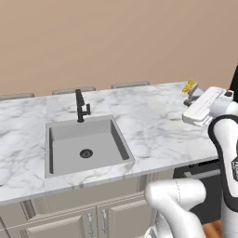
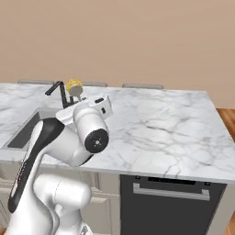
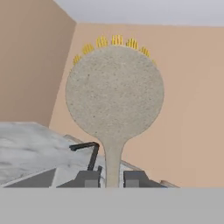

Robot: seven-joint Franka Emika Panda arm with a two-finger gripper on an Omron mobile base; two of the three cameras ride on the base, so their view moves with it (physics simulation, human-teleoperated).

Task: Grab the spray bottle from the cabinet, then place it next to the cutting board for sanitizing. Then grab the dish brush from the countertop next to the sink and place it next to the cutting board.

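Pincer (image 1: 190, 97) clamps the dish brush (image 1: 188, 86) in the left base view; yellow bristles poke above the white hand, raised over the countertop (image 1: 153, 125), well right of the sink (image 1: 83, 146). Fingers mostly hidden behind the hand.

Right base view: brush head (image 2: 74, 86) shows above the wrist, beside the dark faucet (image 2: 57, 92); handle hidden, sink cut off at left.

Hand view: pincer (image 3: 112, 178) closed on the brush stem, round pale back of the head (image 3: 114, 92) facing the camera, bristle tips fringing its top.
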